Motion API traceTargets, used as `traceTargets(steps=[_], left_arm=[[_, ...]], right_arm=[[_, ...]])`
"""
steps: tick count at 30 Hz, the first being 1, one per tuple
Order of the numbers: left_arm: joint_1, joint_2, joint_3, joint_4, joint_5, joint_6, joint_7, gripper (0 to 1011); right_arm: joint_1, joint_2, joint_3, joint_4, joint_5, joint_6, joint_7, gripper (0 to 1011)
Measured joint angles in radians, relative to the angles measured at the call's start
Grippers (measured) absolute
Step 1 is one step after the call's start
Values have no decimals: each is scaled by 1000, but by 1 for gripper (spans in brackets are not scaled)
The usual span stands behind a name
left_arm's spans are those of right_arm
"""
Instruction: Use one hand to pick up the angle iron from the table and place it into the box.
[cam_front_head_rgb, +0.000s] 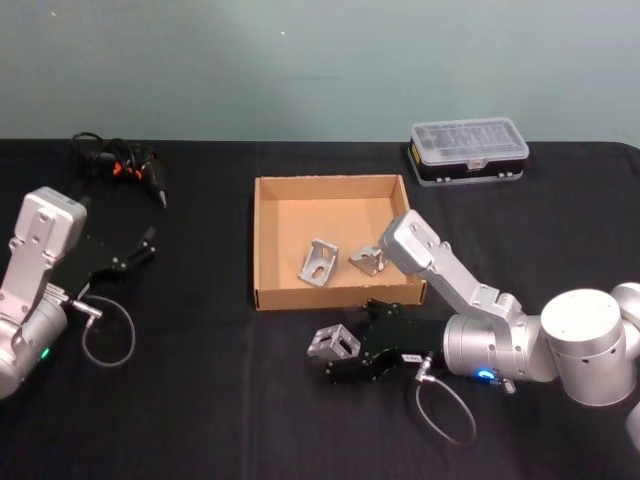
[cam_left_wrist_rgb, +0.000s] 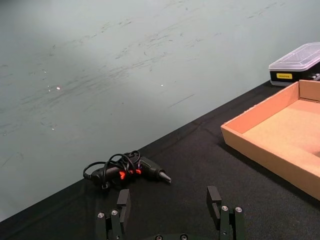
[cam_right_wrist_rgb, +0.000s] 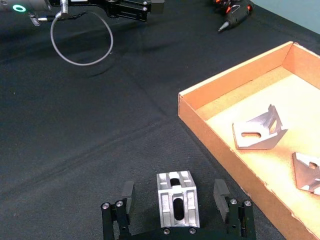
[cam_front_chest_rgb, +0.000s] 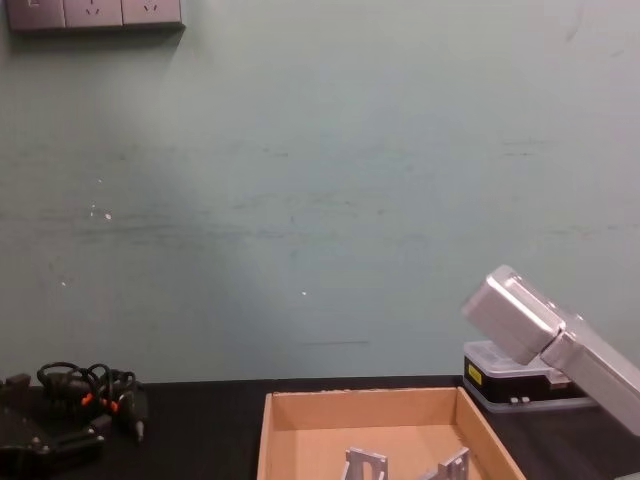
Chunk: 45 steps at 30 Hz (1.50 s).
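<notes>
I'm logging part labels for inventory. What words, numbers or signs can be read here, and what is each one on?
No text here can be read.
The yellow label on the plastic case: too small to read.
The white sticker on the right hand: blurred, unreadable.
The box: no print visible on its walls.

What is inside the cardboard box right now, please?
An angle iron and a second angle iron lie on the floor of the box, toward its front. The right arm covers the front right corner, so anything beneath cannot be seen.
</notes>
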Motion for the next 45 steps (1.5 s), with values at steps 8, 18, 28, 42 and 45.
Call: traceTargets(steps=[8,18,28,42,45], left_arm=[[0,0,0,0,0,0,0,1000],[0,0,0,0,0,0,0,1000],[0,0,0,0,0,0,0,1000],[0,0,0,0,0,0,0,1000],[0,0,0,0,0,0,0,1000]], right_arm=[[21,-13,-13,30,3,-8,6,1003],[35,-22,-27,54,9,-21,15,973],[35,-16,-28,49,15,-21,13,718],[22,-4,-25,31,19,-21,2,438],[18,-1,-23,23,20,-20,-2,438]])
